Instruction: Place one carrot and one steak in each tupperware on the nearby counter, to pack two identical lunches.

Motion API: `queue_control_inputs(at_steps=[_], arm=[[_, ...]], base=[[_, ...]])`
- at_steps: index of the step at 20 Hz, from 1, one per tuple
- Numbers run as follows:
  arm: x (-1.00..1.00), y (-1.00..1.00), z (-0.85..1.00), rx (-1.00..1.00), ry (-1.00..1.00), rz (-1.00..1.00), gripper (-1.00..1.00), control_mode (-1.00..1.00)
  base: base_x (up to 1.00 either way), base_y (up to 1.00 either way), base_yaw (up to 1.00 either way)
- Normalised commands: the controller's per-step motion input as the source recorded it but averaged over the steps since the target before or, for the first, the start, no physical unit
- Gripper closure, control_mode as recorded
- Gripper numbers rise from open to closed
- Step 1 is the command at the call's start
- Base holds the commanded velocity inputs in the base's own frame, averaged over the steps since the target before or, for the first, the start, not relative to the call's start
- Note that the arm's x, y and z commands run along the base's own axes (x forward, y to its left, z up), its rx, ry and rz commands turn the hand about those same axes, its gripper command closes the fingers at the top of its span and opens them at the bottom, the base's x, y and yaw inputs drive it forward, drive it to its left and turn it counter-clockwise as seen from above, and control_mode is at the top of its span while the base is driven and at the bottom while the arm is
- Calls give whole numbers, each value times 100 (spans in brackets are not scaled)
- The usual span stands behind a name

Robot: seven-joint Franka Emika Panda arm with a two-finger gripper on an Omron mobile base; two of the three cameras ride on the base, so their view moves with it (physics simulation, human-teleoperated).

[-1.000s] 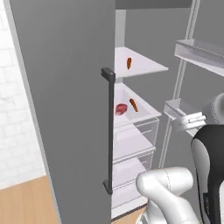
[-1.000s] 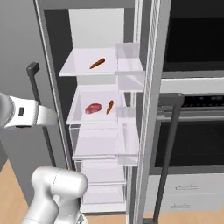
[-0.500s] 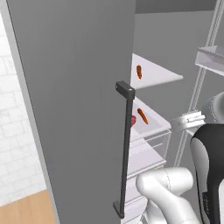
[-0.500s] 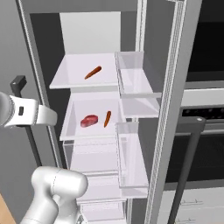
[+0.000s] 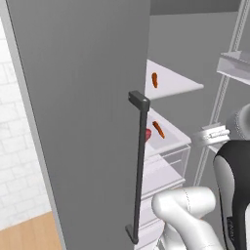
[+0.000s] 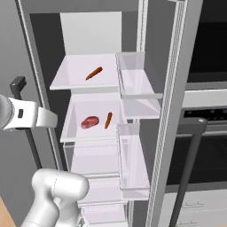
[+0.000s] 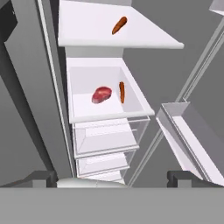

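Steak (image 7: 102, 94) & carrot (image 7: 122, 92) well ahead of open gripper (image 7: 112, 178)

- Upper shelf (image 6: 71, 82), white, in the upper middle of the right base view: one carrot (image 6: 94, 73) lies on it, toward its right side.
- Lower shelf (image 6: 77, 131), just beneath: a red steak (image 6: 90, 122) with a second carrot (image 6: 108, 119) just to its right, the two apart.

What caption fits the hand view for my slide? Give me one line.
Open gripper faces an open fridge: one carrot on the upper shelf, a steak beside a second carrot below.
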Motion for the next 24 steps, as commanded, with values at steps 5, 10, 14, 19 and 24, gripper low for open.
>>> queue_control_inputs(at_steps=[5,10,14,19,24], arm=[[11,0,6,0,0,1,-100,-100],[0,0,76,7,-1,-2,-100,-100],[28,8,52,3,-4,-13,-100,-100],[71,0,24,7,-5,-18,-100,-100],[42,-9,3,22,0,-11,-100,-100]], base=[[17,-3,5],[0,0,0],[0,0,0],[0,0,0],[0,0,0]])
